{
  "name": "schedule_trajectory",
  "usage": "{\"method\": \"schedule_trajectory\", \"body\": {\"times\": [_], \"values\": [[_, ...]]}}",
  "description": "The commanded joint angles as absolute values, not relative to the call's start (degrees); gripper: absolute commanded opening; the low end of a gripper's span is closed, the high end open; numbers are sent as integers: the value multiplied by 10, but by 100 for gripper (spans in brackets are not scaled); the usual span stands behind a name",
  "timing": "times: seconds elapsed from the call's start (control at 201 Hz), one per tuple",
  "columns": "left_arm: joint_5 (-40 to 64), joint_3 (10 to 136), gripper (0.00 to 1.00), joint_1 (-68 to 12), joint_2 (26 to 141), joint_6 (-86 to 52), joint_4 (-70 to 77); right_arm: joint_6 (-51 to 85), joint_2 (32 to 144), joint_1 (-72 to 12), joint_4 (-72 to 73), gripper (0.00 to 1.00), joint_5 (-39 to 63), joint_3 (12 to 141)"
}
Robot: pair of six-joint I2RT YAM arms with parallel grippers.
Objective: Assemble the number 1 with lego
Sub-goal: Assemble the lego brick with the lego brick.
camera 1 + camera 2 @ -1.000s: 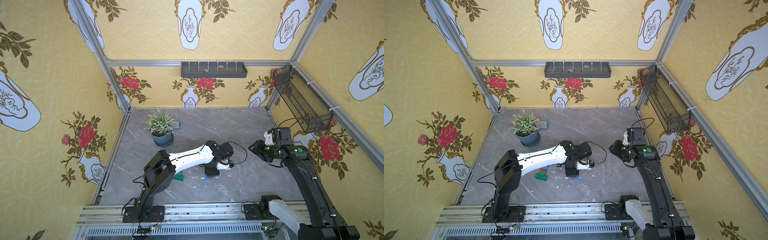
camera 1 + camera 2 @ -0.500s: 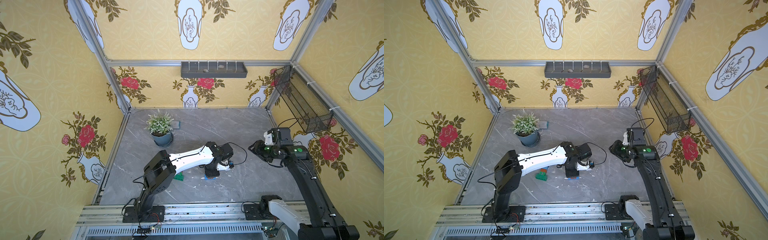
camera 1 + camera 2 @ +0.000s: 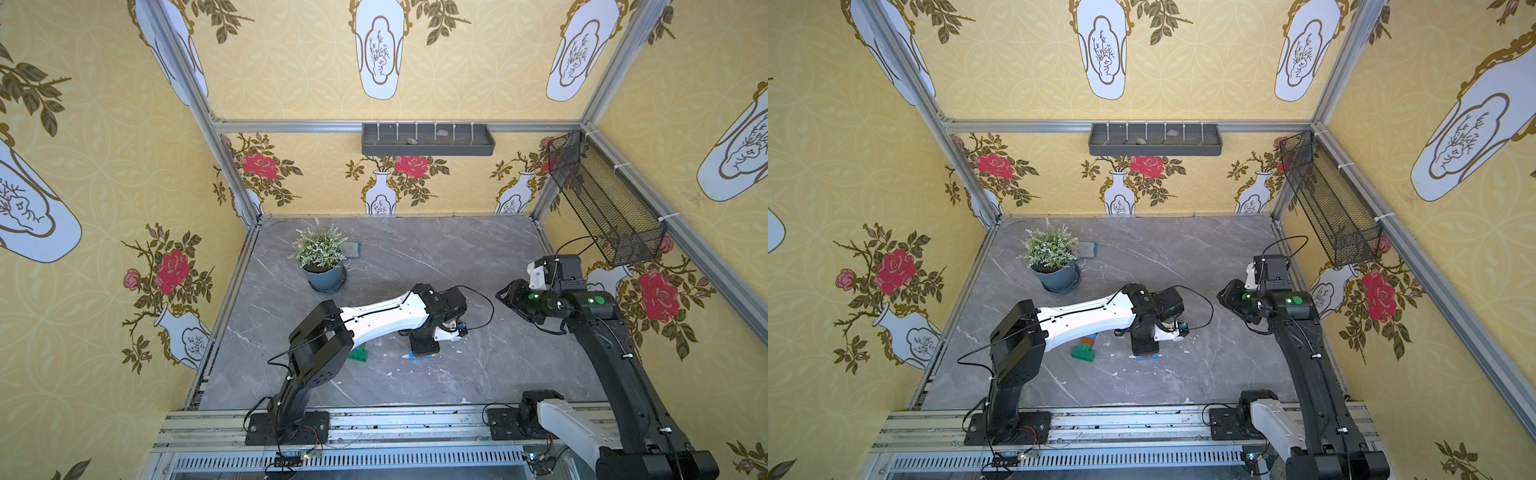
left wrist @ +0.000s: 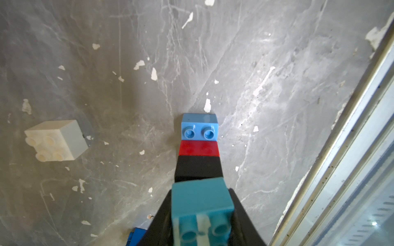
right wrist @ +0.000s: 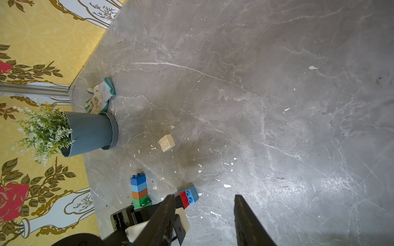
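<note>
The left gripper (image 4: pixel 200 198), over the table's front half, pinches the teal brick (image 4: pixel 201 205). Beyond it the lego column runs through a black brick (image 4: pixel 198 168) and a red brick (image 4: pixel 199 149) to a light blue brick (image 4: pixel 199 128) down at the grey table (image 4: pixel 277 85), two of its studs bare. At 9 o'clock of it in a top view lies the second stack (image 3: pixel 1083 349), green, orange-brown and blue.

I judge the step to be setting the teal brick onto the column where it is, then letting go. Keep the squeeze firm until the brick sits, move slowly so no joint peels, and square studs to sockets before pressing.

At 2 o'clock, farther back, the right gripper (image 5: pixel 203 199) hangs spread and empty.

Only the wrist views show the white brick (image 5: pixel 167 143); only the top views show both arms whole. Whether the column stands fully upright I cannot tell.
</note>
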State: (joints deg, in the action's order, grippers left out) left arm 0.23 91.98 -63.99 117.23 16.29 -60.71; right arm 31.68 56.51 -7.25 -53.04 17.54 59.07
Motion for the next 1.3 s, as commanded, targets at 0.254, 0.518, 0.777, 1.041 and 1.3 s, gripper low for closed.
{"method": "schedule_trajectory", "body": {"times": [0.254, 0.518, 0.777, 1.041, 1.3], "values": [[12, 886, 52, -634, 1171, 136, -584, 320, 561, -73, -525, 47, 174, 590], [0, 872, 74, -634, 1118, 136, -550, 325, 553, -73, -531, 47, 169, 588], [84, 755, 77, -632, 941, 91, -403, 313, 552, -73, -534, 48, 175, 594], [71, 563, 72, -590, 745, -174, -181, 298, 578, -140, -474, 48, 254, 566], [198, 441, 58, -504, 713, -426, -43, 353, 670, -391, -408, 43, 165, 558]]}}
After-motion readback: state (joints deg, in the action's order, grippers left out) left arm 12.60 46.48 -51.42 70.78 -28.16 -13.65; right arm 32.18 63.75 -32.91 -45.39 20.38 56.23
